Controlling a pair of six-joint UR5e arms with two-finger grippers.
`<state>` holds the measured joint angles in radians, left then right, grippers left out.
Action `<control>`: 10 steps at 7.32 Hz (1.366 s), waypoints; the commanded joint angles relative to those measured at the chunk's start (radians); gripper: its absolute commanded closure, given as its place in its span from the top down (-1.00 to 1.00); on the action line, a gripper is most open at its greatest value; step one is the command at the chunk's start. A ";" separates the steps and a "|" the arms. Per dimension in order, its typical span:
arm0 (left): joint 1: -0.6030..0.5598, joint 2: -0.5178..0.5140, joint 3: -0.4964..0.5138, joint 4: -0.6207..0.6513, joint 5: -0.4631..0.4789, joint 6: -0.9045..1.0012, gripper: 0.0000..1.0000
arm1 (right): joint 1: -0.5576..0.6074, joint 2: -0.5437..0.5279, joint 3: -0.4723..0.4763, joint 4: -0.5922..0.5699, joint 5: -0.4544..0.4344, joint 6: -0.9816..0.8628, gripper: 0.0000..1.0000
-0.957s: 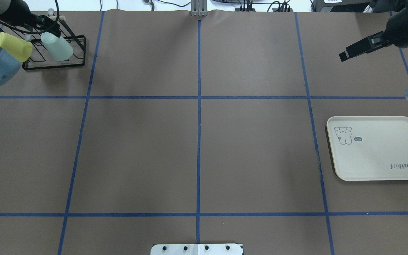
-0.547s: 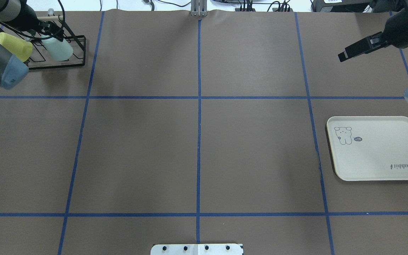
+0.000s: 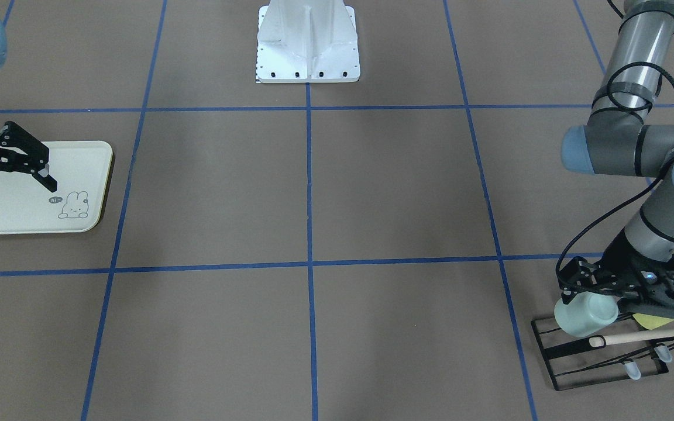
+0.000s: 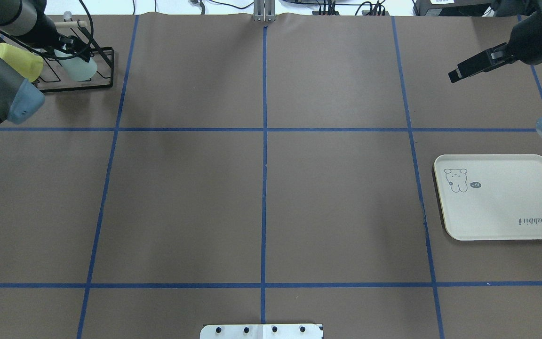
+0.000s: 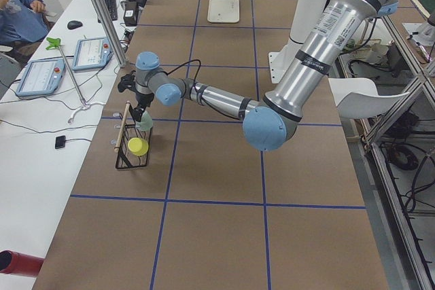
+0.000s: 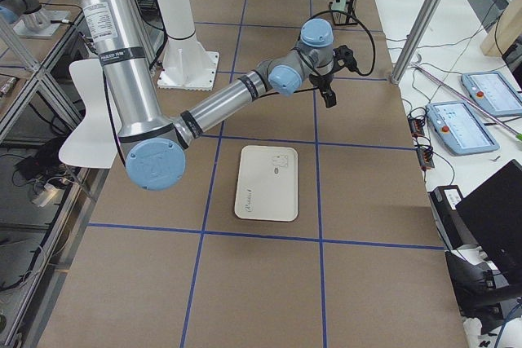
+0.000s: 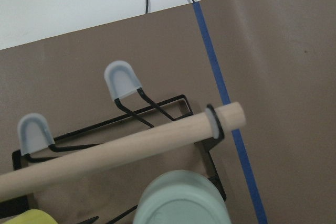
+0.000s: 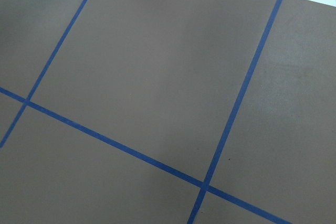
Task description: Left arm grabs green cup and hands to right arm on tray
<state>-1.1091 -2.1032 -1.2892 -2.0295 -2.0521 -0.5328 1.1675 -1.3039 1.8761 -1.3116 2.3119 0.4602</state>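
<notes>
The green cup (image 4: pixel 83 69) lies tilted on a black wire rack (image 4: pixel 103 85) at the table's far left; it also shows in the front view (image 3: pixel 583 316) and the left wrist view (image 7: pixel 181 200). My left gripper (image 3: pixel 590 287) is right at the cup's upper part, jaws apart; I cannot tell whether they touch it. The cream tray (image 4: pixel 501 207) with the rabbit drawing lies on the right, nothing on it. My right gripper (image 3: pixel 20 200) is open and empty, held in the air beyond the tray's far side (image 4: pixel 459 73).
A yellow-green cup (image 4: pixel 17 61) sits on the same rack beside the green one. A wooden dowel (image 7: pixel 121 145) runs along the rack's top. Blue tape lines cross the brown table. The robot's white base (image 3: pixel 308 41) is at the near edge.
My left gripper has closed in on the green cup, and the left arm's elbow has swung inward. The cup stays on the rack. The right gripper has barely moved.
</notes>
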 commanded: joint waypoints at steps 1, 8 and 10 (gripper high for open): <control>0.002 0.005 -0.001 0.000 0.001 0.004 0.09 | 0.000 0.000 0.000 0.000 0.000 0.000 0.98; -0.041 0.072 -0.193 0.018 0.044 0.008 -1.00 | 0.000 0.000 0.014 0.000 0.000 0.000 0.98; -0.064 0.144 -0.334 0.047 0.038 0.008 -1.00 | 0.000 0.000 0.012 0.000 0.000 0.000 0.98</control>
<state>-1.1581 -2.0038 -1.5310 -2.0041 -2.0102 -0.5245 1.1674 -1.3039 1.8897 -1.3116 2.3117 0.4603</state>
